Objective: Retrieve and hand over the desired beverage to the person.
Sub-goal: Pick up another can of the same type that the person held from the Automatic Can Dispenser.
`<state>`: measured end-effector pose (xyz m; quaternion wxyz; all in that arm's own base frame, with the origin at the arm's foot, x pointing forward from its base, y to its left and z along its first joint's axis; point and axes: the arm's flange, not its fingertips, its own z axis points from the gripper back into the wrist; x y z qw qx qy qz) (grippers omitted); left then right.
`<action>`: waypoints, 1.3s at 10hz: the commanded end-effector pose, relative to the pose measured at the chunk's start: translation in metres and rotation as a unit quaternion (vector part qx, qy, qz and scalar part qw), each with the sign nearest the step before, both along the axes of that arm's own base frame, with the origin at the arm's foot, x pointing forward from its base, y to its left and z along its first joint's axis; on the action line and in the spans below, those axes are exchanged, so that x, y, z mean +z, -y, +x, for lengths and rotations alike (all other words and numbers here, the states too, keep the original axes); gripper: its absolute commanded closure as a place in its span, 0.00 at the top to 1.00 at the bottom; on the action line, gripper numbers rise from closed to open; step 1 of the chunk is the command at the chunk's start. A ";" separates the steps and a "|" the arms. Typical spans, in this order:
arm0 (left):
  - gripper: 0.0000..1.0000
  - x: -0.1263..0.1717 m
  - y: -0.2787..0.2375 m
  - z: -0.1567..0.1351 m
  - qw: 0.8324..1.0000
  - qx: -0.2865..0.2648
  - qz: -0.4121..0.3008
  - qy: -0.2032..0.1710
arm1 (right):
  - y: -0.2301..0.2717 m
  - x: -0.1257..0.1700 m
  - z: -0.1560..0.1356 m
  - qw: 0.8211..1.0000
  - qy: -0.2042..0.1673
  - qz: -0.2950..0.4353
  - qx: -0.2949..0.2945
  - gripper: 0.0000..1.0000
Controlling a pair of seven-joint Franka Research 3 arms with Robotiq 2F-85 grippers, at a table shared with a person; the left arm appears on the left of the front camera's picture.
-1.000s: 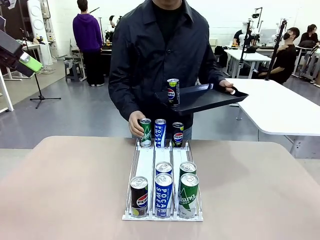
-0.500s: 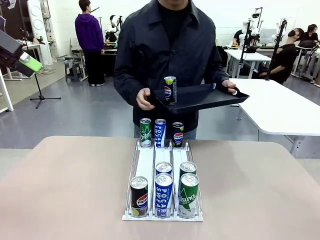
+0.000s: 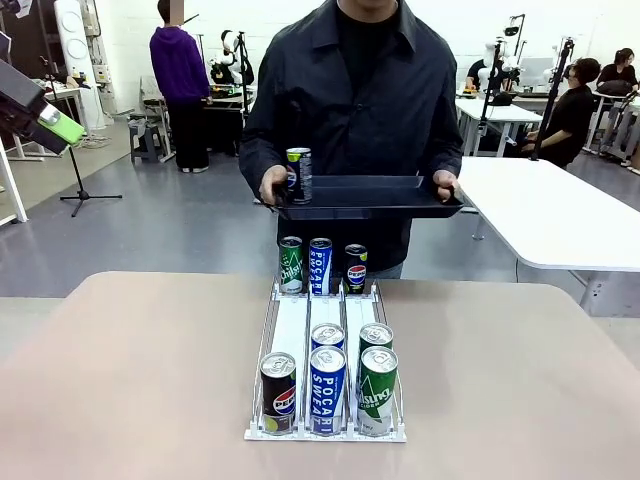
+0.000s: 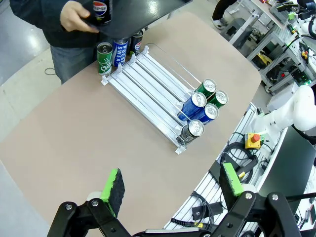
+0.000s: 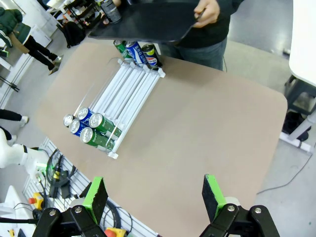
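Both hands of the person (image 3: 350, 90) now hold the black tray (image 3: 390, 197) flat, one can (image 3: 298, 174) on it; none touches the white rack (image 3: 292, 330). Drinks (image 3: 327, 385) wait there on the table (image 3: 130, 370), ready to pick. Up high, the left end effector (image 4: 172, 182) and the right end effector (image 5: 154, 193) hang spread, empty.

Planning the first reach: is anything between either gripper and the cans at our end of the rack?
Nothing visible. The left gripper and right gripper hang high over the table, jaws open, with the near cans unobstructed. The person holds a tray up beyond the far end of the rack.
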<state>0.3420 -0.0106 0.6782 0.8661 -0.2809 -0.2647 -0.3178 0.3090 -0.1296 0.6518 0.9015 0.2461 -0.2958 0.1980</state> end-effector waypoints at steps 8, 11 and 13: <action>1.00 0.001 0.000 0.001 1.000 -0.001 -0.002 0.003 | -0.328 -0.049 0.001 0.949 -0.164 -0.175 -0.202 1.00; 1.00 0.001 0.000 0.001 1.000 -0.001 -0.002 0.003 | -0.358 -0.071 0.019 0.948 -0.215 -0.154 -0.179 1.00; 1.00 0.001 0.000 0.001 1.000 -0.001 -0.002 0.003 | -0.355 -0.082 0.015 0.943 -0.202 -0.183 -0.190 1.00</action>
